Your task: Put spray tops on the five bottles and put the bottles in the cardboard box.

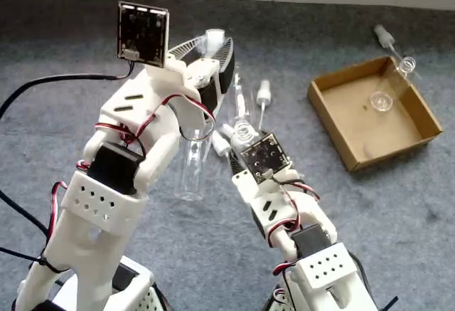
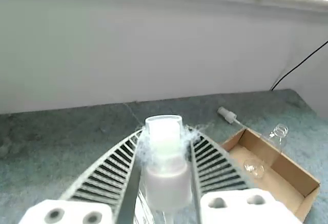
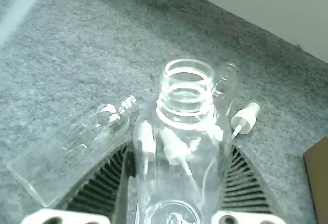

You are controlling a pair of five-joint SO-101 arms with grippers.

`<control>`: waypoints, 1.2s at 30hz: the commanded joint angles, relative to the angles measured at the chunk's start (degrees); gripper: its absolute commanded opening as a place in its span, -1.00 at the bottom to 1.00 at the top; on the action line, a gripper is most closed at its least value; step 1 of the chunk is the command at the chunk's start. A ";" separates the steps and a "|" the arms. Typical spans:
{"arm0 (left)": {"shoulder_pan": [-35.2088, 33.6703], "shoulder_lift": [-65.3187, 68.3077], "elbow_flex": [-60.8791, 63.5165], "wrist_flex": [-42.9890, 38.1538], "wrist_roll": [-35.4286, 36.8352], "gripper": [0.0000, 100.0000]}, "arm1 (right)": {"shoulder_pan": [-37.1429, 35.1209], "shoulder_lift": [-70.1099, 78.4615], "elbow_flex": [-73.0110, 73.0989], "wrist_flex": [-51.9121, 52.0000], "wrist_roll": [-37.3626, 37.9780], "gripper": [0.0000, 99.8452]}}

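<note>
Capping step, I judge: my left end effector (image 2: 164, 131) pinches a spray top (image 2: 165, 162) above the table (image 1: 398, 211), my right end effector (image 3: 177, 157) clamps an open bottle (image 3: 187, 111) upright nearby, so next I'd align top over neck.

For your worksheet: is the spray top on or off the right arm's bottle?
Off: the bottle shows a bare, open threaded neck.

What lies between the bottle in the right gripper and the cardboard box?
A loose spray top lies on the carpet between the bottle and the cardboard box, as the right wrist view shows.
</note>
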State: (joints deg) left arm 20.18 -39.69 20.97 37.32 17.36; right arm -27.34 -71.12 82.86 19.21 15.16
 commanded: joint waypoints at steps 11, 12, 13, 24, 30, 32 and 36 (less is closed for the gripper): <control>1.10 -15.08 24.75 -40.79 0.88 -0.99 | -0.40 -1.27 -0.31 -1.45 0.53 -0.73; 1.80 -15.60 25.98 -42.55 0.88 -0.99 | -0.40 -1.27 -0.31 -1.45 0.53 -0.73; 2.59 -16.22 26.95 -43.87 0.88 -0.99 | -0.40 -1.27 -0.31 -1.45 0.53 -0.73; 6.02 -16.57 27.47 -45.54 0.88 -0.99 | -0.40 -1.27 -0.31 -1.45 0.53 -0.73; 2.68 -10.33 24.92 -49.32 0.88 -0.99 | -0.48 -1.27 -0.31 -1.45 0.53 -0.73; 2.33 -7.08 24.75 -50.99 0.88 -0.99 | -0.48 -1.27 -0.22 -1.45 0.53 -0.73; 2.42 -5.76 25.36 -52.92 0.97 -0.99 | -0.48 -1.27 -0.31 -1.45 -5.89 -0.73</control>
State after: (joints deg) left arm 23.16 -46.11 49.19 -12.79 17.54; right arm -27.34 -71.12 82.86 19.21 14.73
